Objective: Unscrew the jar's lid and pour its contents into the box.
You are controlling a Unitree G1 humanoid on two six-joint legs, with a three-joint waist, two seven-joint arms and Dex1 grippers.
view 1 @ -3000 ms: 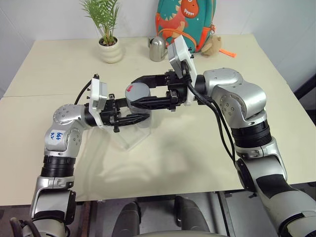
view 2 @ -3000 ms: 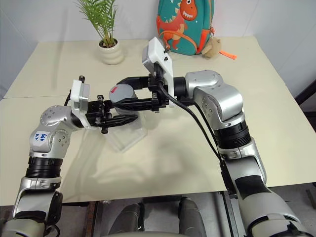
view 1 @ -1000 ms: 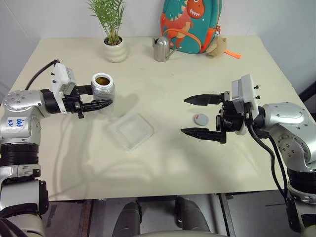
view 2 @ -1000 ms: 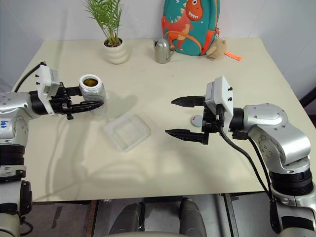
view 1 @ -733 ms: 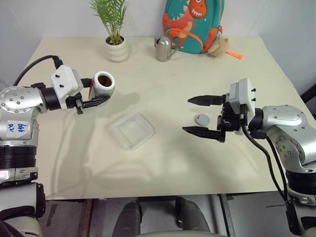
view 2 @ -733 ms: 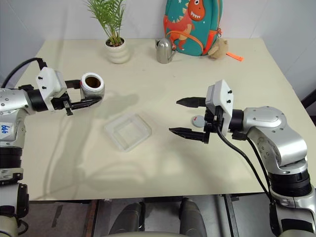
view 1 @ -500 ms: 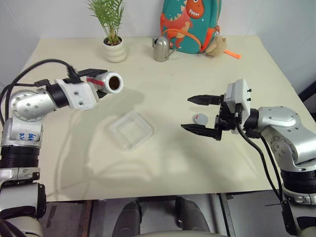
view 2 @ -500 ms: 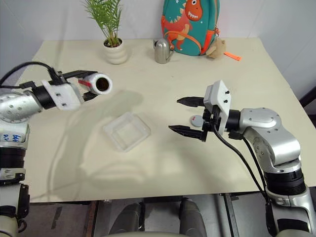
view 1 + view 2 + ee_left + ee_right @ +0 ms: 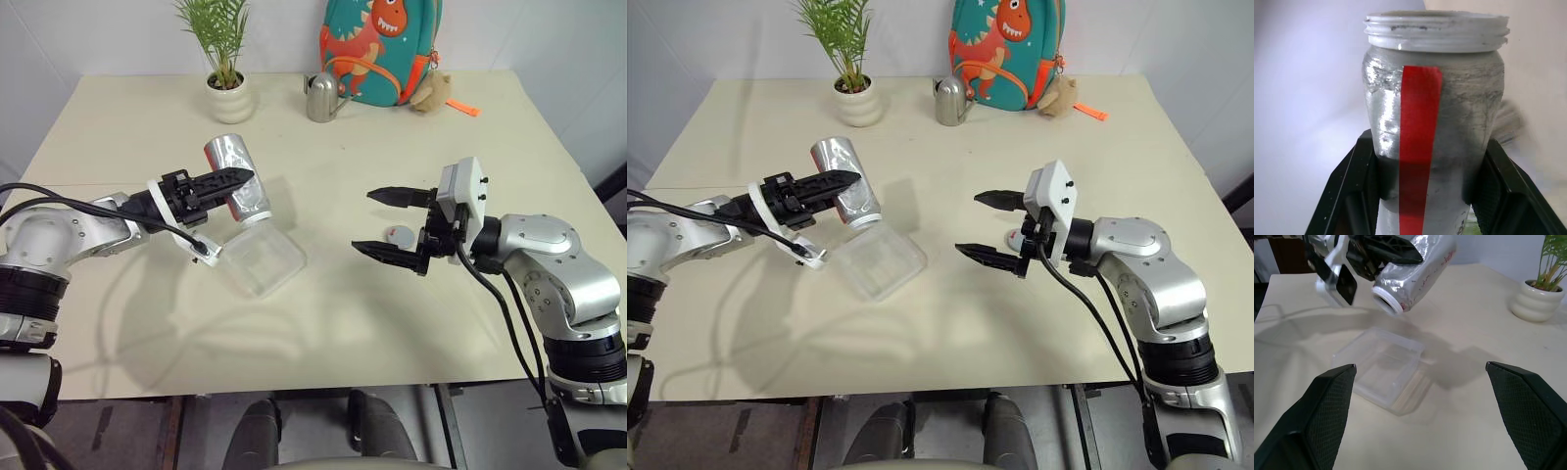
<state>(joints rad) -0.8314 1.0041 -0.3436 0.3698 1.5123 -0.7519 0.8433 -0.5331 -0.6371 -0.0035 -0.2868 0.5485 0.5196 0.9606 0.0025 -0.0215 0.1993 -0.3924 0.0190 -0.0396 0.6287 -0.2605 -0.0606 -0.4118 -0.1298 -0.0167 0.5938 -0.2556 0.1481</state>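
Note:
The jar (image 9: 238,182), a shiny silver cylinder with a red stripe (image 9: 1418,147), has no lid on and is tipped over, its open white mouth (image 9: 1387,299) pointing down over the far corner of the box (image 9: 263,260). My left gripper (image 9: 235,186) is shut on the jar's body, a black finger (image 9: 1352,186) on each side. The box is a clear shallow tray lying flat on the table. The contents cannot be made out. The lid (image 9: 399,235) lies on the table to the right, between the fingers of my right gripper (image 9: 363,220), which is open, points left and holds nothing.
Along the far edge of the cream table (image 9: 323,323) stand a potted plant (image 9: 227,93), a small steel watering can (image 9: 318,96), a dinosaur backpack (image 9: 377,49) and a plush toy (image 9: 431,90). Open tabletop lies between box and lid.
My left gripper has rolled over and moved right with the jar, from upright at the left to mouth-down over the box. The right gripper has let go of the lid and is now open.

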